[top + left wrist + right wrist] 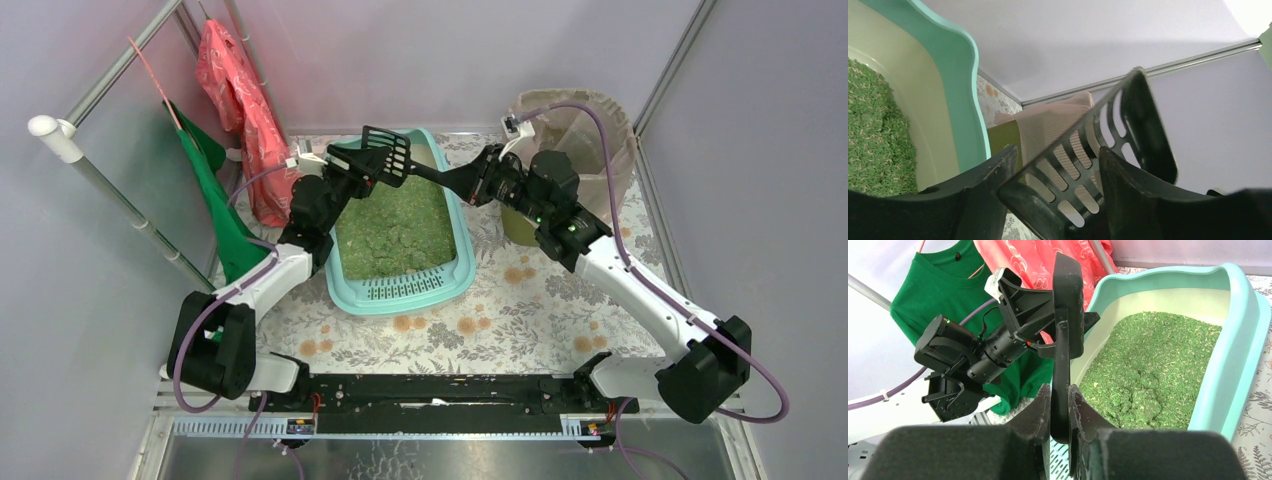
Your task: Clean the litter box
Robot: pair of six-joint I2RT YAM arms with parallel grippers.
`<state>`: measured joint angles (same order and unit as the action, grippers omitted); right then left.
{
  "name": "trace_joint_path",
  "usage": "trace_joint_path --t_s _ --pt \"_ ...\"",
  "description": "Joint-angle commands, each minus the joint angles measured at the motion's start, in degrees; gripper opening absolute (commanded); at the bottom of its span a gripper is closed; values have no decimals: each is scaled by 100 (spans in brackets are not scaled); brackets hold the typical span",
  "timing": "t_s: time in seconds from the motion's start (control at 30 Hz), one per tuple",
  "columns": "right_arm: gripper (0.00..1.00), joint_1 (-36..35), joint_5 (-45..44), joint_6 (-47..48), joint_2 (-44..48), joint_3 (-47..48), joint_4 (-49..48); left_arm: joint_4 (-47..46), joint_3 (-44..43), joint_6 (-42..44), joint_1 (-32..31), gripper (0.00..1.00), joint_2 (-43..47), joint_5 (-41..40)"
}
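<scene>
My right fingers (pixel 1043 412) clench the handle of the black scoop (pixel 1068 300). My left fingers (pixel 993 175) stand released, its slotted head between them, the litter box (pixel 1243 315) below.

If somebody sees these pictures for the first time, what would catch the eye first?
The black slotted scoop hangs above the far end of the turquoise litter box, its handle clamped in the right gripper, its head between the open fingers of the left gripper. Green granules fill the tray.
</scene>
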<state>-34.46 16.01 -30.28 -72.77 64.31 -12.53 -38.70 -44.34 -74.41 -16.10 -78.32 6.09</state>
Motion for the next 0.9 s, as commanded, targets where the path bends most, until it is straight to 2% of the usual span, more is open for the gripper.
trace_joint_path --t_s 0.0,0.13,0.3,0.37,0.53,0.67,0.87 --pt "0 54 133 150 292 393 177 221 -265 440 -8 73 1 373" --pt "0 180 242 182 378 436 515 435 -495 1097 57 83 7 737" --pt "0 547 802 -38 487 832 1189 501 -749 2012 311 83 -115 1788" --pt "0 690 1062 -35 516 1045 1664 463 -815 2215 418 80 -203 2231" --pt "0 901 1391 57 569 1406 2347 242 -788 2223 539 61 -445 2841" --pt "0 1001 1820 -204 619 1313 2155 -335 -601 1836 554 57 -644 3008" --pt "0 1009 2188 -341 494 1221 2106 -1551 -494 980 559 36 -1003 3494"
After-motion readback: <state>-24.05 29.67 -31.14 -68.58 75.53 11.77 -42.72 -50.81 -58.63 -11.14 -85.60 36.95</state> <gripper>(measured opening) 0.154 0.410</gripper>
